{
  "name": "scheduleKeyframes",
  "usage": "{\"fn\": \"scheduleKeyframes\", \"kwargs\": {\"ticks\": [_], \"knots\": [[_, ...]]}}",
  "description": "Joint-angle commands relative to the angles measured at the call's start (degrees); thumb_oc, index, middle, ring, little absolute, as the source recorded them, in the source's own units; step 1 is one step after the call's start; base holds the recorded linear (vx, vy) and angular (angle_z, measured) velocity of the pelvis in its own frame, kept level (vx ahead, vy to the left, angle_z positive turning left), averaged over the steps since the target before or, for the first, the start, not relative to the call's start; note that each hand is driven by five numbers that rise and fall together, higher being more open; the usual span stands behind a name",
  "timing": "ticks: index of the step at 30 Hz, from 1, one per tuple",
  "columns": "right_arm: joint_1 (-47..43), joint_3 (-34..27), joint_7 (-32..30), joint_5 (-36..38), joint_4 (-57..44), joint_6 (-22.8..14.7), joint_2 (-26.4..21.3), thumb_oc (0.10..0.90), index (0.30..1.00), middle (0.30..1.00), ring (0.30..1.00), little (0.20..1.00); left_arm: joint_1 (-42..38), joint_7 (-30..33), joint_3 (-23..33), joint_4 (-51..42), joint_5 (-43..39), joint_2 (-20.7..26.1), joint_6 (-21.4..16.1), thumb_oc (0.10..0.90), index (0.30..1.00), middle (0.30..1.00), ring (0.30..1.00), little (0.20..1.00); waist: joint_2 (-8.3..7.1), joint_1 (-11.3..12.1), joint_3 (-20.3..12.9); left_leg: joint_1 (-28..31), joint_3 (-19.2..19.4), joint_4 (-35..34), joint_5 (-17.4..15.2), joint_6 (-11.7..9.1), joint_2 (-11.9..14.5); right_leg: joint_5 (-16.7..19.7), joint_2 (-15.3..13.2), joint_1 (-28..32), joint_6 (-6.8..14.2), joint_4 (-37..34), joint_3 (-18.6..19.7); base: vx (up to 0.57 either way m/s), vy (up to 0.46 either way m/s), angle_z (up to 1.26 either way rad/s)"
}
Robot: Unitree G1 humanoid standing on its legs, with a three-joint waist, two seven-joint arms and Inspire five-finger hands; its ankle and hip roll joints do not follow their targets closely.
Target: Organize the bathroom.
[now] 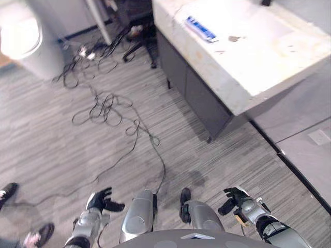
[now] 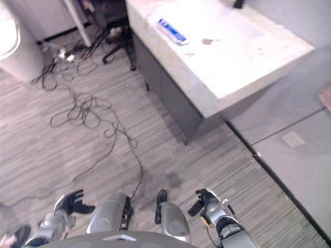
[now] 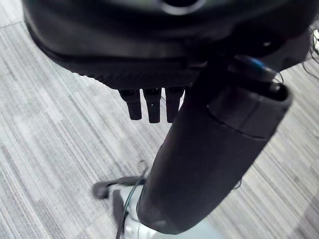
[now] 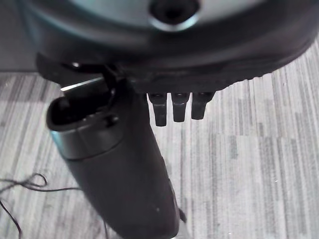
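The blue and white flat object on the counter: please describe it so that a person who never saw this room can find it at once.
Look at the pale stone-like counter on the dark cabinet, ahead and to the right. Near its far left edge lies the flat blue and white object, long and narrow, set at a slant. A small dark speck lies beside it, but this is the one blue thing on the counter.

White worktop (image 2: 227, 67) carries a blue-and-white flat pack (image 2: 172, 31). Left hand (image 2: 70, 202) and right hand (image 2: 208, 202) hang empty, fingers relaxed, above grey striped floor (image 2: 62, 160).
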Motion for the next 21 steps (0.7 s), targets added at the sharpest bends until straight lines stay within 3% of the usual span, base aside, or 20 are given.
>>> {"fn": "scheduleKeyframes", "kwargs": {"ticks": [1,4,6,7,9,10,13,16,17,18,20,21], "knots": [[0.89,0.45,-1.13,2.79,-0.68,1.23,-5.25,0.800,0.900,0.900,0.900,0.900,-2.25,0.97,0.06,-3.92,0.71,2.23,-2.15,0.800,0.900,0.900,0.900,0.900,2.47,-0.49,2.05,8.15,-2.82,-12.84,4.35,-0.36,2.12,-2.49,-2.76,3.69,6.49,-2.12,4.25,0.34,0.306,-0.74],[1.34,0.53,-2.22,4.91,-0.83,1.87,-5.42,0.800,0.900,0.900,0.900,0.900,-1.79,0.53,-0.70,-5.51,1.44,2.56,-0.85,0.800,0.900,0.900,0.900,0.900,4.25,0.70,2.76,6.70,-6.79,-20.58,6.12,-1.80,1.82,-3.09,-2.14,5.71,7.71,-2.72,7.18,0.25,0.200,-0.47],[1.50,0.08,-2.58,4.85,-1.01,2.35,-5.69,0.800,0.900,0.900,0.900,0.900,-1.56,0.05,-1.46,-6.07,1.50,2.79,-0.32,0.800,0.900,0.900,0.900,0.900,4.86,1.08,3.54,5.65,-8.89,-20.12,5.61,-1.64,0.27,-3.64,-2.79,6.52,8.44,-2.19,9.04,0.21,0.276,-0.96],[1.49,-0.05,-2.97,5.47,-1.02,2.59,-5.73,0.800,0.900,0.900,0.900,0.900,-1.56,-0.07,-1.59,-6.16,1.68,2.84,-0.29,0.800,0.900,0.900,0.900,0.900,4.88,1.03,3.64,5.51,-8.95,-19.35,5.01,-1.50,-0.19,-3.61,-3.09,6.50,8.65,-2.06,9.40,0.15,0.343,-0.87],[1.34,-0.61,-2.78,3.99,-0.95,3.07,-5.70,0.800,0.900,0.900,0.900,0.900,-2.84,-1.44,-2.52,-5.61,1.55,3.28,1.20,0.800,0.900,0.900,0.900,0.900,4.68,-0.06,3.68,6.37,-6.62,-13.64,-0.48,-0.48,-3.01,-2.84,-5.71,4.49,9.81,0.07,10.29,0.12,0.416,-1.13],[1.34,-0.61,-2.78,3.99,-0.95,3.07,-5.70,0.800,0.900,0.900,0.900,0.900,-2.84,-1.44,-2.52,-5.61,1.55,3.28,1.20,0.800,0.900,0.900,0.900,0.900,4.68,-0.06,3.68,6.37,-6.62,-13.64,-0.48,-0.48,-3.01,-2.84,-5.71,4.49,9.81,0.07,10.29,0.19,0.456,-1.24],[3.23,-1.96,-1.93,3.41,-1.33,2.63,-5.74,0.800,0.900,0.900,0.900,0.900,-2.60,-0.67,-3.14,-4.02,-0.92,3.93,0.16,0.800,0.900,0.900,0.900,0.900,4.69,-0.62,5.16,7.58,-5.28,-10.70,-3.16,1.57,-6.61,-0.05,-9.16,2.64,11.86,3.28,9.28,0.12,0.372,-1.02],[4.33,-2.42,-2.14,4.35,-1.52,2.39,-5.87,0.800,0.900,0.900,0.900,0.900,-1.73,-0.52,-2.59,-4.44,-1.47,4.32,-0.11,0.800,0.900,0.900,0.900,0.900,4.89,-0.30,5.81,8.88,-4.16,-11.28,-3.71,2.72,-7.43,2.13,-11.01,1.46,12.37,4.91,8.35,0.03,0.255,-1.03],[5.28,-3.40,-1.53,1.68,-1.99,2.11,-6.25,0.800,0.900,0.900,0.900,0.900,0.39,-0.75,-0.70,-4.78,-1.76,4.97,-0.88,0.800,0.900,0.900,0.900,0.900,5.23,0.88,6.58,10.73,-0.18,-12.74,-4.84,3.92,-7.77,5.93,-14.67,-0.60,12.72,8.77,2.91,0.02,0.389,-0.32],[5.67,-3.72,-0.75,0.38,-2.66,2.24,-6.63,0.800,0.900,0.900,0.900,0.900,2.28,-0.71,1.08,-5.62,-2.21,5.31,-0.69,0.800,0.900,0.900,0.900,0.900,5.29,2.05,6.88,12.48,4.05,-14.34,-5.18,4.37,-7.72,6.97,-15.70,-1.13,13.16,10.77,-2.79,0.03,0.410,-0.53],[5.90,-3.81,0.25,-1.05,-3.30,2.21,-6.93,0.800,0.900,0.900,0.900,0.900,3.75,-0.31,2.72,-6.21,-1.91,5.50,-0.22,0.800,0.900,0.900,0.900,0.900,5.08,2.57,6.71,14.38,7.46,-16.01,-5.19,4.28,-7.33,5.30,-14.24,-0.87,13.44,9.86,-7.50,0.08,0.114,-2.16],[6.08,-3.66,0.87,-0.85,-3.88,2.56,-7.12,0.800,0.900,0.900,0.900,0.900,4.56,0.05,3.52,-6.67,-1.55,5.75,0.08,0.800,0.900,0.900,0.900,0.900,4.33,2.25,6.43,15.16,8.78,-16.18,-5.71,3.87,-7.62,4.16,-11.08,-1.33,13.28,6.69,-9.41,0.11,-0.031,-2.09]]}}
